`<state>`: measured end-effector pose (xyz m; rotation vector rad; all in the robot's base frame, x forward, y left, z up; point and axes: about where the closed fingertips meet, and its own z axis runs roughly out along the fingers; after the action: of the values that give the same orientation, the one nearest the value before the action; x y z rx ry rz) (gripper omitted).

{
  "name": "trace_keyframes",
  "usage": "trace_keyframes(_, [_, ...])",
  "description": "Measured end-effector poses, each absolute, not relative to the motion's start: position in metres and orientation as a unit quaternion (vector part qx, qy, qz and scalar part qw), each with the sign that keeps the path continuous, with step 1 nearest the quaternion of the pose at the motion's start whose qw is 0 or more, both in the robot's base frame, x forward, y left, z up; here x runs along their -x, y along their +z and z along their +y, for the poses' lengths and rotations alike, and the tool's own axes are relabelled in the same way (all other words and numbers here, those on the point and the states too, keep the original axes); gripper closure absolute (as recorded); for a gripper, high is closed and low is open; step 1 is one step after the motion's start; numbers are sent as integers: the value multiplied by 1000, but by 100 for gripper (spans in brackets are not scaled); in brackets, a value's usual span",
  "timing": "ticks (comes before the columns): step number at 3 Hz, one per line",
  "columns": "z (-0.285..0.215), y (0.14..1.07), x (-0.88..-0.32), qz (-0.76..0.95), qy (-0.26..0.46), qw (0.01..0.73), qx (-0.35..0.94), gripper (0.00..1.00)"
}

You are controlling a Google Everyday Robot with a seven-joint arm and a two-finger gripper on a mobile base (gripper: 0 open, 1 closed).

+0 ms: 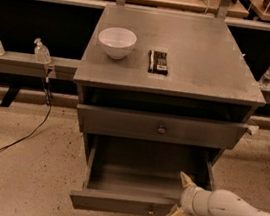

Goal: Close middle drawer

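The grey metal middle drawer stands pulled out. The white gripper sits at its front right corner, fingers spread, holding nothing

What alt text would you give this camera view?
A white robot arm holds its gripper, fingers spread apart, at the right front corner of the pulled-out middle drawer of a grey cabinet. A white bowl and a dark bar lie on top.

On the cabinet top, bowl lies left of packet. The middle drawer juts out below the top drawer, with the gripper at its right front corner.
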<state>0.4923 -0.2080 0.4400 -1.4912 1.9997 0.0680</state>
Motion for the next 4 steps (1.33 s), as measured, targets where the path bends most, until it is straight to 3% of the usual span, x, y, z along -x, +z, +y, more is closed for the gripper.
trace_keyframes(2, [-224, 421, -534, 766, -25, 339, 546, 0])
trace_keyframes(4, [-229, 426, -553, 766, -30, 352, 537, 0])
